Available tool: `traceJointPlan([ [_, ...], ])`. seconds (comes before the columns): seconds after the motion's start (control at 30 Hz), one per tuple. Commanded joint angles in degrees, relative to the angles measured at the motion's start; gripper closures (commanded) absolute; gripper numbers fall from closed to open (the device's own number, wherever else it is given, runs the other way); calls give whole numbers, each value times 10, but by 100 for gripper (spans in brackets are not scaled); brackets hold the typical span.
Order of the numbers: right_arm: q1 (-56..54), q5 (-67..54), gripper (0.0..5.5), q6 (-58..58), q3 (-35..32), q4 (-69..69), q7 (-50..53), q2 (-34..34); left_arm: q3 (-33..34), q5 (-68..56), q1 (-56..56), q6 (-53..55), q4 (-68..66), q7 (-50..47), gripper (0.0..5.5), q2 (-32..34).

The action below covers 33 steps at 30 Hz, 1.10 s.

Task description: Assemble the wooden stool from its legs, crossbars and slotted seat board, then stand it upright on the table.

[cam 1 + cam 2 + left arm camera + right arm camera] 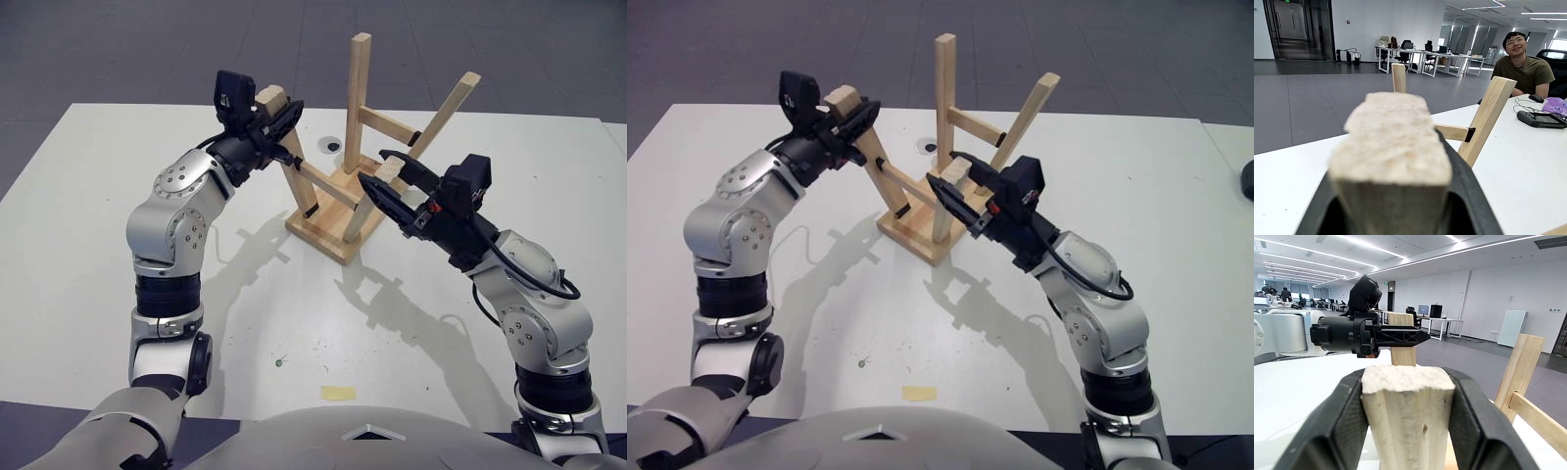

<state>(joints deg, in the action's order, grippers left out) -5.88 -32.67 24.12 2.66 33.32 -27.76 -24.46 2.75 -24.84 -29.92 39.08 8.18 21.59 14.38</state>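
Left eye view: we log the stool (333,211) as put together and upside down. Its seat board (323,235) is down on the table (98,196), its legs splay upward, and the crossbars (328,183) sit between them. We see the left gripper (281,110) clenched on the top end of the near-left leg (294,166). The right gripper (390,179) is clenched on the top end of the near-right leg (364,213). Both wrist views show a leg end wedged between black fingers (1334,431).

Handling, our judgement:
- Bare wood, so stiff, light and dry, with little risk of slipping.
- We take the joints for push-fit, so hauling on one leg tip could lever it loose.
- We would grip both legs together and turn slowly.
- A hold lower down, near a crossbar joint, looks safer for the flip.
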Motion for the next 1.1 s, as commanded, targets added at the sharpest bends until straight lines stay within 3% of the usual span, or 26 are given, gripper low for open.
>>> traceJointPlan([
  [0.03, 13, 18, 340, 37, 26, -27, 7, -1, -63, 31, 72, 21, -36, 19, 448, 9],
  [0.37, -21, -25, 339, 55, -11, -27, 37, 33, -75, 22, 102, 13, -9, -16, 448, -7],
  [0.6, -78, -84, 338, 87, -62, -15, 67, 64, -61, 9, 65, 17, 35, -31, 446, 5],
  [0.63, -84, -87, 301, 92, -65, -13, 67, 63, -61, 2, 58, 22, 45, -29, 409, 6],
  [0.87, -121, -116, 185, 108, -94, -16, 93, 67, -46, -26, 22, 61, 98, -8, 289, 20],
  [1.1, -164, -169, 78, 118, -129, -20, 133, 73, 19, -78, -35, 69, 119, 0, 177, 24],
])
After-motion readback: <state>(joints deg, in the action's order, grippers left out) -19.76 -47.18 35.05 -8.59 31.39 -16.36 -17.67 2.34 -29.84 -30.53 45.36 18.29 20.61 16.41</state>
